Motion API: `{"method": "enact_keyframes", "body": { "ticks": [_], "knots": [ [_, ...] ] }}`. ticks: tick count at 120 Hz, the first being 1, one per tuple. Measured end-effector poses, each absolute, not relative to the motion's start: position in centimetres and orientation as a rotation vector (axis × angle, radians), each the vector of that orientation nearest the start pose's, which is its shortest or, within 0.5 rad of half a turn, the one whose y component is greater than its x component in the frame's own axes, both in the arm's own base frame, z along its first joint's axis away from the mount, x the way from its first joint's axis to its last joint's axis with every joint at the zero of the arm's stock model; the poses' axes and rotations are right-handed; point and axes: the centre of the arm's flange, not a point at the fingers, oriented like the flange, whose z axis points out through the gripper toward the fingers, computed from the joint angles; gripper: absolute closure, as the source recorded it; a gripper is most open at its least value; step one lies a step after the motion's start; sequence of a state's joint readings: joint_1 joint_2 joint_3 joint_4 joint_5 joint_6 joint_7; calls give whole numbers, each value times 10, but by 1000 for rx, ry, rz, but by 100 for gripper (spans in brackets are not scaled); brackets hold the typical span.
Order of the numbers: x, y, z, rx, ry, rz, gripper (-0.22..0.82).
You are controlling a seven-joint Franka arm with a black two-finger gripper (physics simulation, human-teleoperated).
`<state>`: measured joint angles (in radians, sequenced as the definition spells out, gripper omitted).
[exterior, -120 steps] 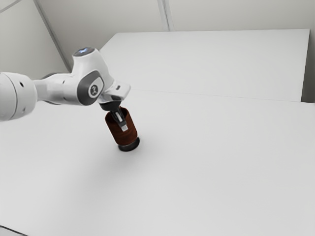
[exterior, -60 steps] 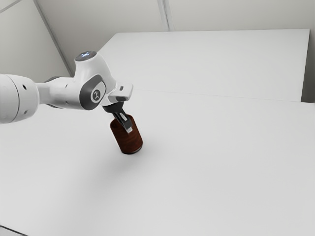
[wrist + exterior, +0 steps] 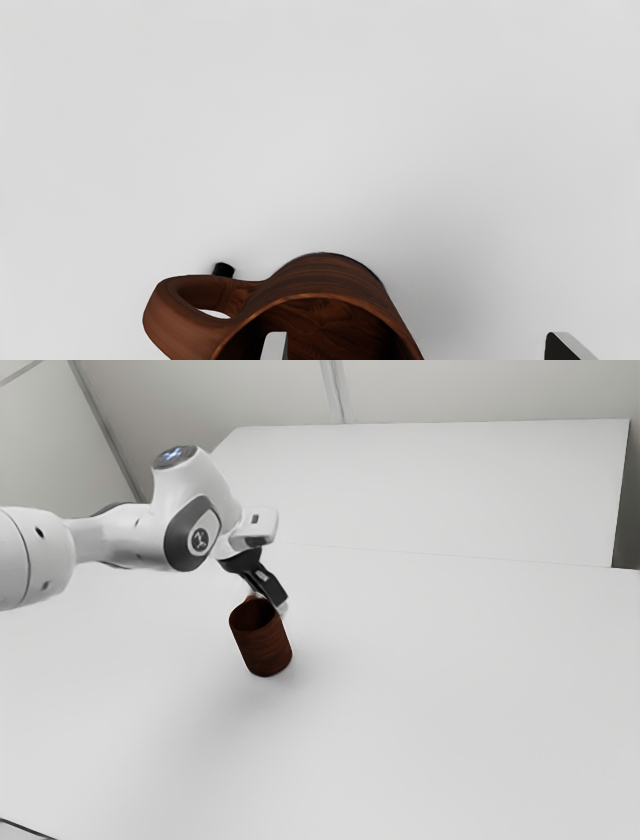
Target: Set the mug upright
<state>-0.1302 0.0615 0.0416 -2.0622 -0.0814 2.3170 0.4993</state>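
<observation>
The brown wooden mug [image 3: 264,644] stands on its base on the white table, its open rim facing up. My gripper [image 3: 280,608] is at the mug's rim, on the side toward the exterior view's upper right. From the wrist view, the gripper [image 3: 417,345] is open, its fingers wide apart. One fingertip [image 3: 275,345] overlaps the opening of the mug [image 3: 330,277], while the other is outside, past the wall. The handle sticks out on the side away from that outer finger. Whether a finger touches the mug, I cannot tell.
The white table [image 3: 430,700] extends around the mug. A small black thing [image 3: 224,270] shows beside the mug's handle. A thin dark line [image 3: 25,829] crosses the exterior view's lower left corner.
The hand has risen and shifted toward the exterior view's right, its fingers now higher against the mug. The mug has moved slightly toward that view's lower right, and the dark base is no longer visible.
</observation>
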Motion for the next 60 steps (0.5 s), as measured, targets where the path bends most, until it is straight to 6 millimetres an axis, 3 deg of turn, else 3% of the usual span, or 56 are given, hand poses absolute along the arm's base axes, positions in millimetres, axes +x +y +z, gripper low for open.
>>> {"method": "enact_keyframes", "body": {
  "ticks": [14,30,48,60],
  "knots": [
    [592,-65,463,-3043,829,-394,3],
    [616,-80,504,-3063,826,-346,2],
    [628,-66,551,-3064,740,-195,1],
    [624,-54,556,-3082,663,-60,0]
  ]
}}
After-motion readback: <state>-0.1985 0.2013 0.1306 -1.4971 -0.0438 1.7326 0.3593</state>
